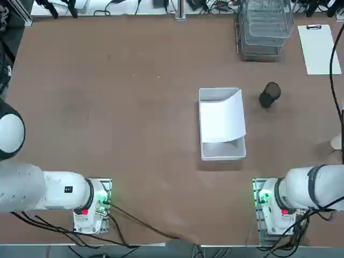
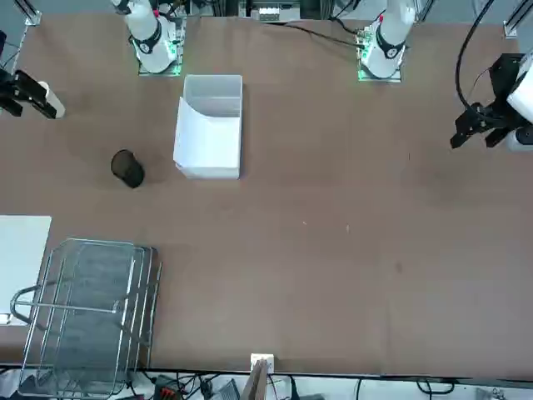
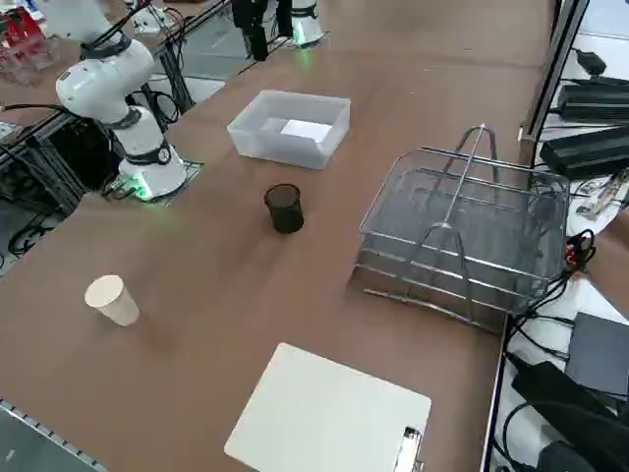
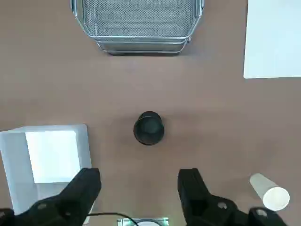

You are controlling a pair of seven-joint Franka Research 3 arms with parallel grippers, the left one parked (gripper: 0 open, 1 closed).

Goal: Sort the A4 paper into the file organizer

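Observation:
The A4 paper [image 1: 222, 119] is a plain white sheet resting in the clear plastic bin [image 1: 223, 155] at mid-table, slightly curled, with one side riding up over the bin's rim. It also shows as the A4 paper [image 2: 204, 133] [image 3: 305, 129] [image 4: 51, 155]. The file organizer [image 1: 263, 32] [image 2: 87, 317] [image 3: 462, 236] [image 4: 138, 21], a silver mesh rack, stands at the table's far edge. My right gripper [image 4: 138, 186] hangs high above the table on the robot's side of the black cup, open and holding nothing.
A black mesh cup [image 1: 269, 95] [image 4: 149, 128] stands between the bin and the organizer. A white clipboard sheet [image 1: 320, 51] [image 3: 329, 418] lies at the far right corner. A paper cup [image 3: 111, 299] [image 4: 270, 195] stands near the right edge.

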